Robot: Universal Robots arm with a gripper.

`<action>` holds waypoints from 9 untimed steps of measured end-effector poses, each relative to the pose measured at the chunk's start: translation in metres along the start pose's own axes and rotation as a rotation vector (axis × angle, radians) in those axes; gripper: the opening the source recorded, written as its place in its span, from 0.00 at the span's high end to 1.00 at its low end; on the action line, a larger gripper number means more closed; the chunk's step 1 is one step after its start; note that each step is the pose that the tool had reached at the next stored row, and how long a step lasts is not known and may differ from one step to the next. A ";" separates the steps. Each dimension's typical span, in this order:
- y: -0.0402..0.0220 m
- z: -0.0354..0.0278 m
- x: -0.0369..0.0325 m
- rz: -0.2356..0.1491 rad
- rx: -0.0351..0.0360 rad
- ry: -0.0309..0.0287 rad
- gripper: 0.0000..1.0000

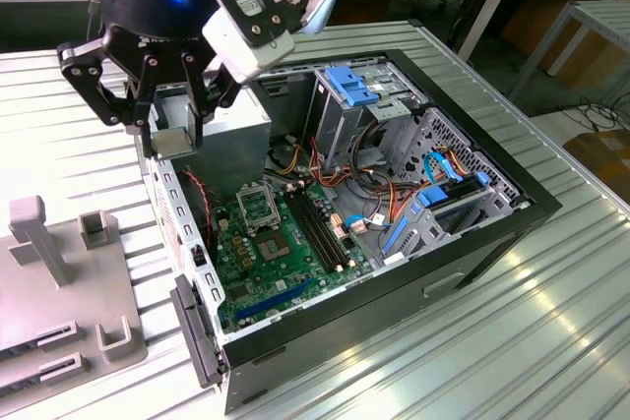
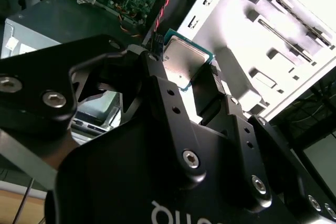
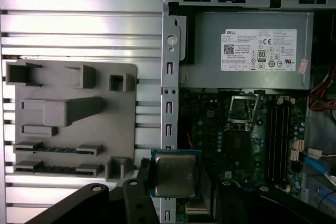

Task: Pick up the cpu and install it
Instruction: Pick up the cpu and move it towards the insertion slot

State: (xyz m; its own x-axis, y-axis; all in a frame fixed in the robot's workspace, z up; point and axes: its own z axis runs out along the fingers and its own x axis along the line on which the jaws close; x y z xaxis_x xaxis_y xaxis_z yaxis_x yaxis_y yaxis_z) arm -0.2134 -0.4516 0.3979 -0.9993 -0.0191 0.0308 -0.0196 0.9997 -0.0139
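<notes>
Aluminium table (image 1: pixel 512 341): ribbed, carrying the whole set-up.
Computer case (image 1: pixel 522 209): lying on its side, open, black-rimmed.
Grey parts tray (image 3: pixel 122 129): sitting just beside the case.
Power supply (image 3: pixel 247 51): lying along one end of the case, next to the motherboard (image 3: pixel 210 129).
Gripper (image 1: pixel 173 137): hovering above the case's wall at the exterior view's left, its fingers clamping the cpu by opposite edges.
CPU socket (image 3: pixel 242 113): sitting on the motherboard, well apart from the cpu.
Held cpu (image 3: pixel 176 174): hanging clear of everything, metal top facing the first wrist camera.
Handling: I am judging that keeping the cpu level, squared to the CPU socket and free of any pressing is serving best.
Hidden: the cpu's underside and corner mark are facing away; whether the CPU socket is standing open is hard to make out.
</notes>
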 end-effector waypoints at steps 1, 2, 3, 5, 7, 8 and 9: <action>-0.0001 0.0000 -0.0023 0.000 0.0000 -0.0001 0.53; -0.0001 -0.0001 -0.0036 0.000 0.0000 -0.0001 0.53; -0.0001 -0.0001 -0.0056 0.000 0.0000 0.0000 0.53; -0.0002 -0.0003 -0.0095 0.000 0.0001 0.0000 0.53; -0.0003 -0.0004 -0.0135 0.000 0.0000 0.0000 0.53; -0.0003 -0.0004 -0.0157 0.000 0.0000 0.0000 0.53; -0.0003 -0.0004 -0.0178 0.000 0.0000 -0.0001 0.53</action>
State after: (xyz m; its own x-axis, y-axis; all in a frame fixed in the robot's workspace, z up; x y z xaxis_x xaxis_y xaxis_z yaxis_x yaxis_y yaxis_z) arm -0.1956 -0.4516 0.3978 -0.9993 -0.0191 0.0308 -0.0195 0.9997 -0.0139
